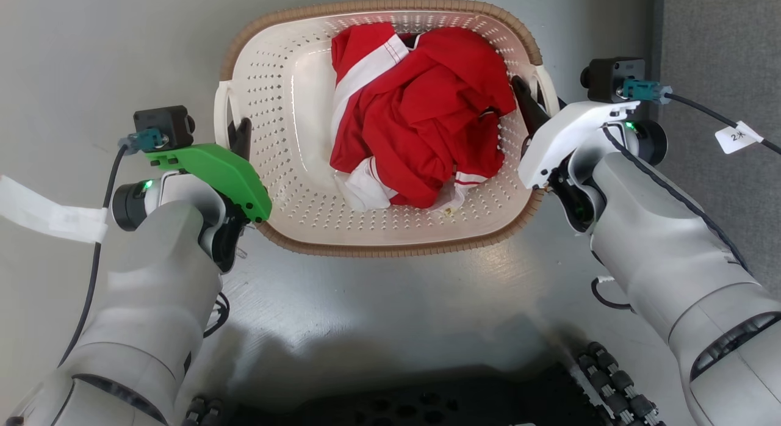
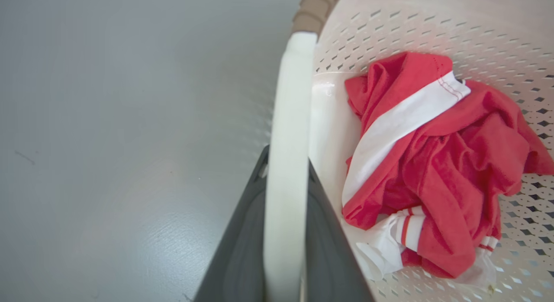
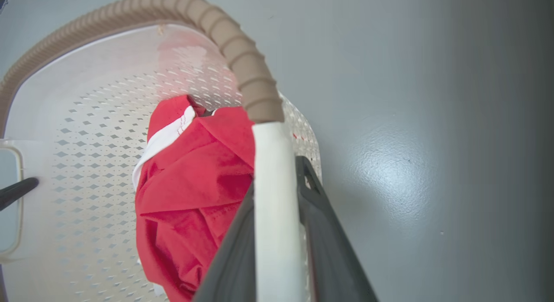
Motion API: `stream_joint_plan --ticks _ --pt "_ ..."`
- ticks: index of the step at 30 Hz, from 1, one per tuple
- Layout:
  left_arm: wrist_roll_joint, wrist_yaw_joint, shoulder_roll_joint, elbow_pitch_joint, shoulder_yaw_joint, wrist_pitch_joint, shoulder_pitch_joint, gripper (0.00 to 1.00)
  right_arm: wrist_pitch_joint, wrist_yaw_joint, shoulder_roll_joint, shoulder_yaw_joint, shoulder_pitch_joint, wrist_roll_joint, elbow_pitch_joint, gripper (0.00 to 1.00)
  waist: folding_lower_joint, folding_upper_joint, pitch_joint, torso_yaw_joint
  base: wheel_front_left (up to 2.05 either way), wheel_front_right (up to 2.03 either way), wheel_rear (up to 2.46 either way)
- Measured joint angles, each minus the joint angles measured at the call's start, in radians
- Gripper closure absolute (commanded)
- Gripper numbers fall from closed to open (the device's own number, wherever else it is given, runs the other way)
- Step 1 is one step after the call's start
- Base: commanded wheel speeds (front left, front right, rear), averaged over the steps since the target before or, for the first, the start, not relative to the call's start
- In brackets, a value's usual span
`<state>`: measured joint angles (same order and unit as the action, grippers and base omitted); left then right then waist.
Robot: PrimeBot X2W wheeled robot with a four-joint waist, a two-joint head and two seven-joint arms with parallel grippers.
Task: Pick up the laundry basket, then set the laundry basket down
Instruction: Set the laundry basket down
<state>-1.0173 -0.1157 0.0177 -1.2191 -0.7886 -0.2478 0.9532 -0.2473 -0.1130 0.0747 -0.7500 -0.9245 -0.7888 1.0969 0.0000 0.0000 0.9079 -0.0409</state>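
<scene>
The laundry basket (image 1: pixel 293 108) is cream-white with perforated walls and a brown woven-look rim, and sits at the top middle of the head view. A crumpled red and white garment (image 1: pixel 421 115) lies inside it. My left gripper (image 1: pixel 239 133) is shut on the basket's left white handle (image 2: pixel 288 120), one dark finger on each side of the bar. My right gripper (image 1: pixel 526 99) is shut on the right white handle (image 3: pixel 272 163) in the same way. I cannot tell whether the basket's bottom touches the floor.
Glossy grey floor (image 1: pixel 396 304) lies all around the basket. A darker grey carpeted strip (image 1: pixel 720 47) runs along the right. My black base (image 1: pixel 427 401) fills the bottom edge. A cable with a white tag (image 1: pixel 735 136) trails from the right wrist.
</scene>
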Motion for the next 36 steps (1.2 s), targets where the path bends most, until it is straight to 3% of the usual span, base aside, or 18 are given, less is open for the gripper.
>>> stream_joint_plan --ticks 13,14,15,17,36 --pt "0.013 0.000 0.000 -0.003 0.007 -0.001 0.007 1.00 0.000 0.000 0.000 0.002 -0.003 0.007 -0.006 1.00 0.0000 0.0000 0.012 0.007 0.00 0.00 0.00" --pt "0.018 0.000 0.000 -0.003 0.008 -0.001 0.009 1.00 0.000 0.000 0.000 0.003 -0.005 0.007 -0.006 0.63 -0.0001 0.0000 0.012 0.007 0.00 0.00 0.00" --pt "0.019 0.000 0.000 -0.002 0.009 -0.001 0.011 0.84 0.000 0.000 0.000 0.005 -0.006 0.007 -0.006 0.00 0.0000 0.0000 0.012 0.006 0.00 0.00 0.00" --pt "0.019 0.001 0.000 -0.002 0.012 -0.001 0.012 0.00 0.000 -0.005 -0.001 0.009 -0.010 0.007 -0.008 0.00 -0.0001 0.0000 0.012 0.006 0.00 0.00 0.00" --pt "0.046 0.001 0.010 -0.004 0.015 -0.001 0.019 0.00 -0.003 -0.011 -0.009 0.020 -0.008 0.048 0.009 0.00 -0.0001 0.0000 -0.021 0.000 0.00 0.00 0.00"
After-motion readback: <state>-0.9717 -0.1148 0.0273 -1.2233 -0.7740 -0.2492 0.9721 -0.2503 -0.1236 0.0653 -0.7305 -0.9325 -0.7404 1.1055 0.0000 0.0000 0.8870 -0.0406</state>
